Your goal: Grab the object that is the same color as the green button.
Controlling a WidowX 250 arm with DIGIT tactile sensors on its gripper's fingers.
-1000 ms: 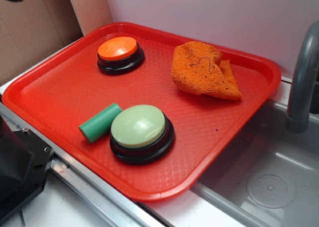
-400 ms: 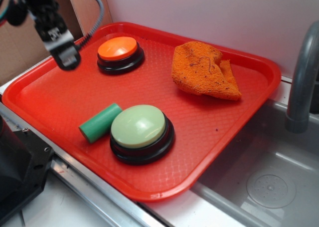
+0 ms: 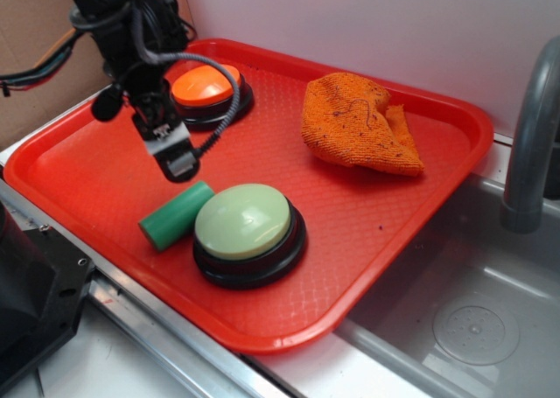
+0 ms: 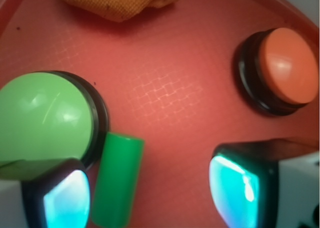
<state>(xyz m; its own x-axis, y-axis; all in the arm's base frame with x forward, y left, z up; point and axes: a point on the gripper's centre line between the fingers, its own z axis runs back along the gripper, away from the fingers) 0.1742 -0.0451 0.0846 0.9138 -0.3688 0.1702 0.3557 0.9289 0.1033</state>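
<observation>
Red tray (image 3: 79,166) beside a grey sink (image 3: 472,328). Green cylinder (image 3: 176,214) lying just left of, perhaps touching, the green button (image 3: 243,221). Gripper (image 4: 150,193) above, fingers spread, empty. Likely light, slightly soft, prone to rolling; best pinched across mid-length.

Green button (image 3: 242,222) crowds cylinder (image 3: 176,214); opposite side free.

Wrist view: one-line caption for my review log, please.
Open gripper above a red tray, its fingers either side of the green cylinder lying beside the green button.
</observation>
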